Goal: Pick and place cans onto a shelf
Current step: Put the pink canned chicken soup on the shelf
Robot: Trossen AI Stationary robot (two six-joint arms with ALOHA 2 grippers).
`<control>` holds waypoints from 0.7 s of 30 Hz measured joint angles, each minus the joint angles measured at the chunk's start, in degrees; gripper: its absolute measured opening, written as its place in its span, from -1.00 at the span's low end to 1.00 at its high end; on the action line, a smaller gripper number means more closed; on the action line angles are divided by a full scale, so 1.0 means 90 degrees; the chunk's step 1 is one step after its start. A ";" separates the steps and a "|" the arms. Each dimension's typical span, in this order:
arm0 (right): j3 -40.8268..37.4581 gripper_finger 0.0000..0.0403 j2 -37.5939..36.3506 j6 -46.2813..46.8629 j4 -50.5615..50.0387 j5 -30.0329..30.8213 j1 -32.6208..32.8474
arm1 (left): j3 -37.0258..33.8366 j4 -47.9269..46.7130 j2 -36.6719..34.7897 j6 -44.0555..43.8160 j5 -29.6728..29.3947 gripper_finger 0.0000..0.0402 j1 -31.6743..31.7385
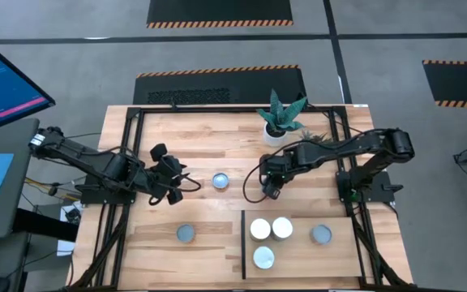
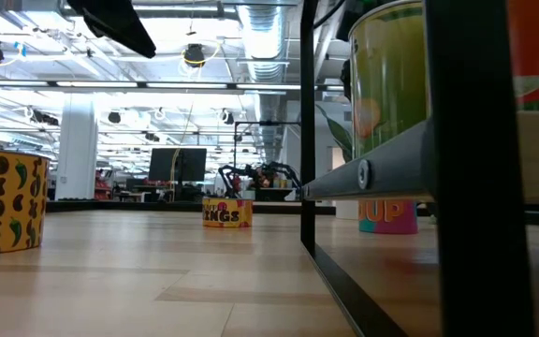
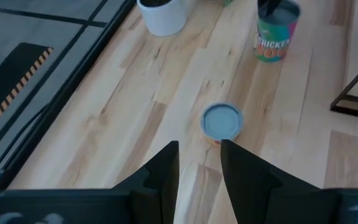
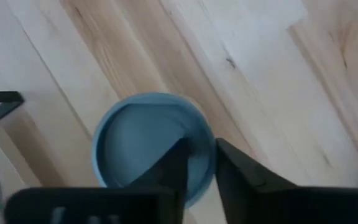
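**Right gripper on a can beside the shelf, left gripper waiting with fingers apart**

The right gripper (image 1: 270,191) is low over the middle of the table (image 1: 193,138), just off the far edge of the shelf (image 1: 298,259). In its wrist view it sits directly over the blue-topped can (image 4: 142,146). Its fingers do not grip that can. From the left wrist view the same can shows a green and reddish label, with the dark gripper at its top.

The left gripper (image 1: 174,185) hangs over the left half of the table. Its fingers (image 3: 163,168) are parted by a clear gap with nothing between them. They point toward a second can (image 1: 220,180) that stands upright on the bare table between the two grippers.

A third can (image 1: 186,234) stands on the table near the front edge, left of the shelf's black strip.

Four cans are on the shelf:
- a touching pair (image 1: 271,229) near the strip
- one (image 1: 263,258) just in front of that pair
- one (image 1: 321,234) apart, toward the right end

A white plant pot (image 1: 275,135) stands at the back of the table.
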 joint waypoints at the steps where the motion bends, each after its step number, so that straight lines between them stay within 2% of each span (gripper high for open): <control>1: -0.0002 -0.64 -0.0007 0.0079 -0.0013 0.0002 0.0000 | 0.0000 0.0004 0.0000 0.0002 0.0008 -0.47 0.0000; 4: 0.0000 -0.87 -0.0009 0.0143 0.0011 0.0002 0.0000 | 0.0001 0.0025 0.0075 -0.0003 -0.0014 -0.47 0.0025; 6: 0.0003 -0.94 -0.0014 0.0139 0.0013 0.0002 0.0004 | 0.0000 0.0027 0.0079 -0.0003 0.0039 -0.47 0.0029; 10: 0.0002 -0.91 -0.0014 0.0145 0.0083 0.0010 0.0007 | 0.0000 0.0017 0.0126 -0.0003 0.0094 -0.47 0.0039; 15: 0.0135 -0.97 -0.0127 0.0116 0.0107 0.0086 0.0038 | 0.0000 0.0030 0.0116 -0.0010 0.0074 -0.47 0.0039; 21: 0.0543 -0.98 -0.0637 0.0187 -0.0249 0.0409 0.0286 | 0.0000 0.0026 0.0114 -0.0069 0.0067 -0.47 0.0039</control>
